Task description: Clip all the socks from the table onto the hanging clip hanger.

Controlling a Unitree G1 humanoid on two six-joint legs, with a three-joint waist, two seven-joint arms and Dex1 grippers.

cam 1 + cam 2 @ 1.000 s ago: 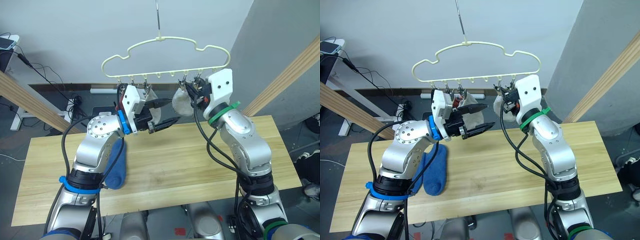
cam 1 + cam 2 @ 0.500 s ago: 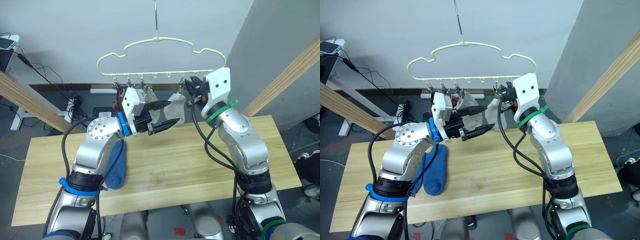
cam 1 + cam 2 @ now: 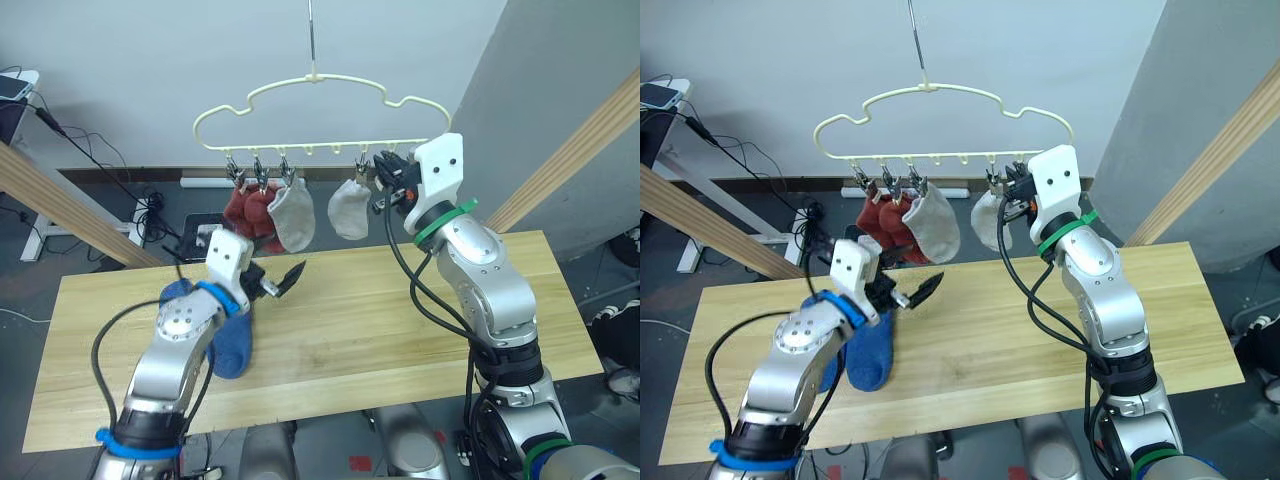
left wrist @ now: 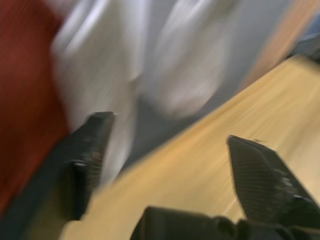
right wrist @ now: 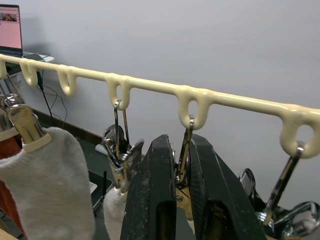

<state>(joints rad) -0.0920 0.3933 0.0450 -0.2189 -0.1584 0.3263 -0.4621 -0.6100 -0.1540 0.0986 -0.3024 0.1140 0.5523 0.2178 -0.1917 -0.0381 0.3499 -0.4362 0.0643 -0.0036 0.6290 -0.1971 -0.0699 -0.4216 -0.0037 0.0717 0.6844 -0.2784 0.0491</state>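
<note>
The pale yellow clip hanger (image 3: 318,78) hangs above the table's (image 3: 400,330) far edge. Two brick red socks (image 3: 246,210) and a light grey sock (image 3: 292,215) hang from its left clips. A second grey sock (image 3: 350,210) hangs near the middle. Two blue socks lie on the table at the left, under my left arm. My left gripper (image 3: 288,280) is open and empty, low over the table beside the blue socks. My right gripper (image 5: 181,150) is up at the hanger's bar, shut on a metal clip (image 5: 184,150) right of the second grey sock.
Thick slanted wooden beams stand at the left (image 3: 50,200) and right (image 3: 570,150) behind the table. Cables and a power strip (image 3: 150,205) lie on the floor beyond the far edge. The table's middle and right are bare wood.
My left arm has dropped from beside the hanging socks to just above the table, its gripper still open. The right gripper has stayed at the hanger's clips.
</note>
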